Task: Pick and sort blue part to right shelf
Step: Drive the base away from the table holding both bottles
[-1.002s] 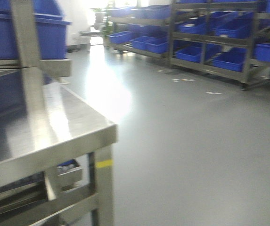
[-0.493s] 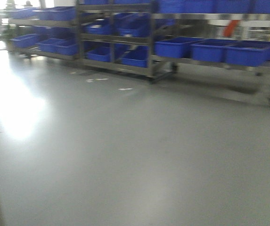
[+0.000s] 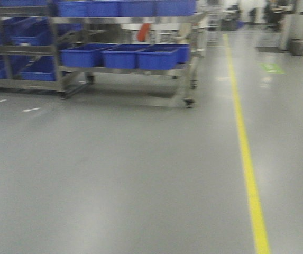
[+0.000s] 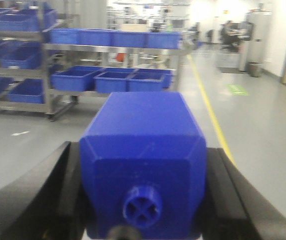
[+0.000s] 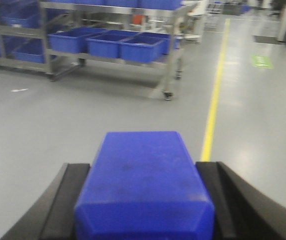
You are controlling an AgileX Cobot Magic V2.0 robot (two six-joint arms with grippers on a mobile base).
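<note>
The left gripper (image 4: pixel 142 150) pinches a blue part (image 4: pixel 143 125) between its jaws. The right gripper (image 5: pixel 143 167) clamps a second blue part (image 5: pixel 143 195) in the same way. Ahead, a metal shelf (image 3: pixel 185 69) with blue bins (image 3: pixel 122 55) stands on the grey floor (image 3: pixel 114 174), left of a yellow line (image 3: pixel 249 169).

Broad, smooth, matte black fingers (image 4: pixel 38 195) on left hand (image 4: pixel 142 148) and right hand (image 5: pixel 142 166), edges gently curved.
</note>
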